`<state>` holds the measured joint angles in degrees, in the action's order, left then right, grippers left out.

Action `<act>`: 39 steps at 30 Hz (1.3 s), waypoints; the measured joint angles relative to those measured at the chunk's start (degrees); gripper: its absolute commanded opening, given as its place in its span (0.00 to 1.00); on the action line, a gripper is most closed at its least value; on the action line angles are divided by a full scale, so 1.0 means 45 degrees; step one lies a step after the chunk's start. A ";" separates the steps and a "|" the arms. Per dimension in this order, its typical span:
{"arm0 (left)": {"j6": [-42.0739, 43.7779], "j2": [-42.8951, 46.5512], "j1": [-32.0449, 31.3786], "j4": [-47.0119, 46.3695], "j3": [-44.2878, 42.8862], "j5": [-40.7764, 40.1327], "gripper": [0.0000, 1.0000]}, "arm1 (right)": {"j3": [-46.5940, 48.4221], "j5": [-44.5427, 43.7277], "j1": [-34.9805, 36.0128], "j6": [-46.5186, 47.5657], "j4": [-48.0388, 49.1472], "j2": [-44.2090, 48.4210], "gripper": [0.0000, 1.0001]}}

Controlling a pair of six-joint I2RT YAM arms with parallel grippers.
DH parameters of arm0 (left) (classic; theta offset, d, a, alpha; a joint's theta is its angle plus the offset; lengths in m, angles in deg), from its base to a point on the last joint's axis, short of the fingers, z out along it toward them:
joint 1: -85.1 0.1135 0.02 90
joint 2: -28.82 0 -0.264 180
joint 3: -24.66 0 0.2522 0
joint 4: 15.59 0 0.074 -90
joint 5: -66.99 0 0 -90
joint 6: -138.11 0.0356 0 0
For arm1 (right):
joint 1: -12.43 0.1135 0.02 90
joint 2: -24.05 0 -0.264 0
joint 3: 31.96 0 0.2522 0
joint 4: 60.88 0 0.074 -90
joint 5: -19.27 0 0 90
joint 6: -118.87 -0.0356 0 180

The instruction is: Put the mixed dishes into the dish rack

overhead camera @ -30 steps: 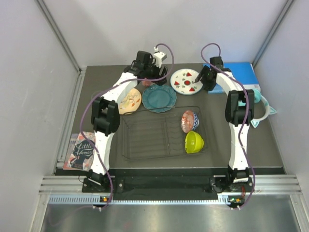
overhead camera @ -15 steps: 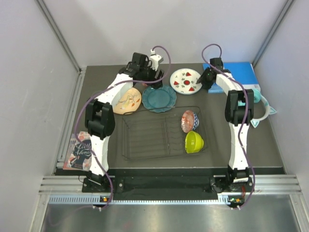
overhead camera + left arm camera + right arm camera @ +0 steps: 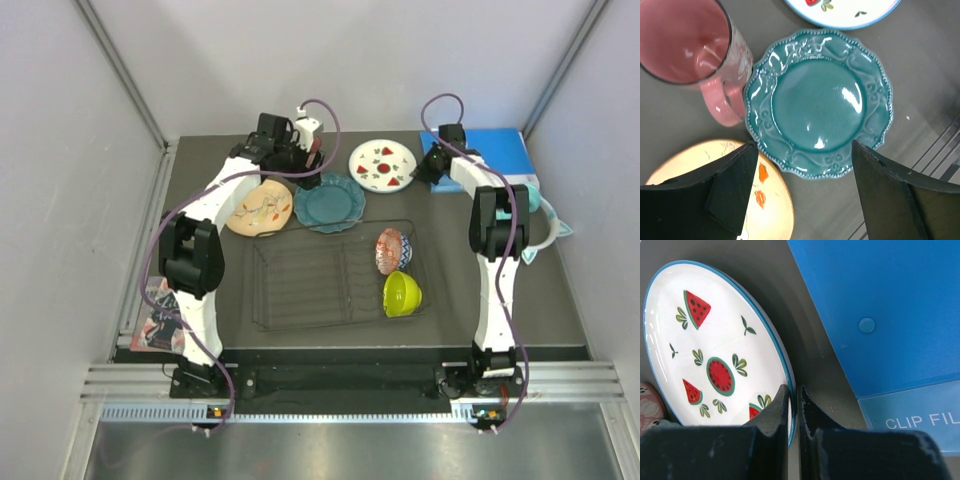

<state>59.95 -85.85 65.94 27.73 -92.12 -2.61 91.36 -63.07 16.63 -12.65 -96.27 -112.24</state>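
Note:
The white plate (image 3: 383, 164) with red watermelon marks (image 3: 715, 345) lies at the back of the mat. My right gripper (image 3: 794, 390) (image 3: 420, 170) is shut on its right rim. My left gripper (image 3: 804, 150) (image 3: 300, 166) hangs open above the gap between the teal scalloped plate (image 3: 825, 100) (image 3: 330, 203) and the cream-yellow floral plate (image 3: 772, 200) (image 3: 260, 208). The pink-red mug (image 3: 695, 45) stands upright beside the teal plate. The black wire dish rack (image 3: 310, 285) holds the pink patterned bowl (image 3: 390, 250) and the lime-green bowl (image 3: 401, 293) at its right end.
A blue binder (image 3: 495, 155) (image 3: 880, 300) lies just right of the white plate. Teal headphones (image 3: 545, 225) sit at the right wall. A book (image 3: 160, 312) lies on the mat at the front left. Rack wires (image 3: 940, 150) show by the teal plate.
The right gripper has closed onto the white plate's rim, and the plate has shifted slightly left. The left arm has swung left, still open.

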 measured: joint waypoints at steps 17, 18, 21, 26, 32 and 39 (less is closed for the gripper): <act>-0.0228 0.0568 0.0141 0.0204 0.0607 -0.0049 0.81 | -0.2404 -0.1219 0.0427 0.2676 -0.0889 0.3759 0.00; -0.0296 0.0568 0.0141 0.0194 0.0568 0.0010 0.81 | -0.2375 -0.1219 0.0452 0.2778 -0.0962 0.3900 0.00; -0.0529 0.0476 0.0141 0.0194 0.0253 0.0238 0.81 | -0.2118 -0.1273 0.0534 0.3002 -0.1195 0.4090 0.00; -0.0981 -0.0481 0.0141 0.0194 -0.1205 0.0699 0.81 | -0.1909 -0.1496 0.0709 0.3254 -0.1540 0.4201 0.00; -0.1413 -0.1156 0.0141 0.0189 -0.1491 0.1331 0.83 | -0.1909 -0.1928 0.0792 0.3657 -0.2089 0.4886 0.00; -0.2181 -0.2419 0.0141 -0.0044 -0.2603 0.2798 0.99 | -0.1909 -0.2176 0.0748 0.3895 -0.2438 0.5926 0.00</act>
<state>50.14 -96.74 66.57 27.54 -103.84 9.98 82.77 -72.86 20.00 4.88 -107.24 -85.58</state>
